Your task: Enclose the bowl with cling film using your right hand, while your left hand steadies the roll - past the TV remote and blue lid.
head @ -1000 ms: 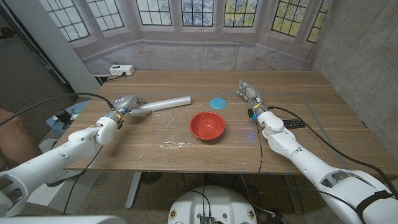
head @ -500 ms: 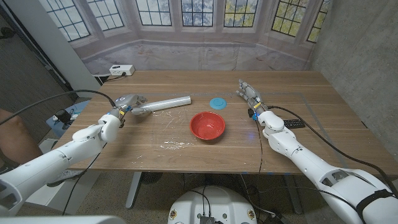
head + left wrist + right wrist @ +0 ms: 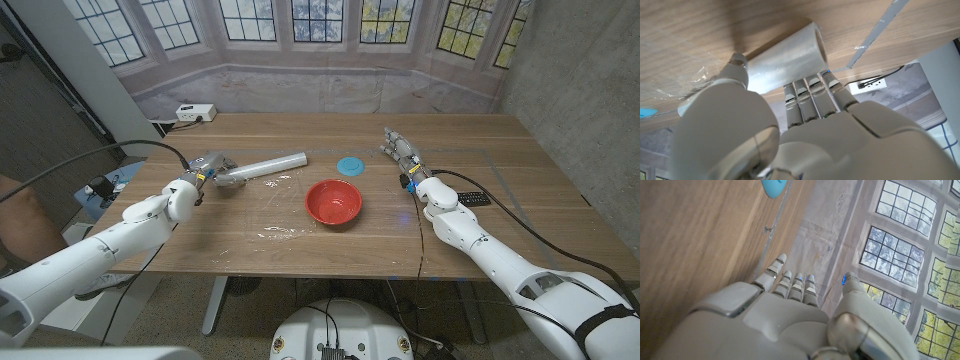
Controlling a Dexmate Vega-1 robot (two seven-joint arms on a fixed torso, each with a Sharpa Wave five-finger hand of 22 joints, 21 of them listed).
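Left hand (image 3: 205,167): fingers closed over near end of cling film roll (image 3: 262,166).
Right hand (image 3: 400,152): fingers extended, empty, beside blue lid (image 3: 349,165).
Bowl (image 3: 334,202): uncovered.

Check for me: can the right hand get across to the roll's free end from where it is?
Probably yes: the right hand is open, and only the flat blue lid lies between it and the roll; the bowl sits nearer the robot.

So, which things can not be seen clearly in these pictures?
- Black TV remote: head view, mostly hidden behind the right arm.
- Left hand on the clear cling film roll: left wrist view, any grip unclear.
- Loose film on the table: head view, extent unclear.
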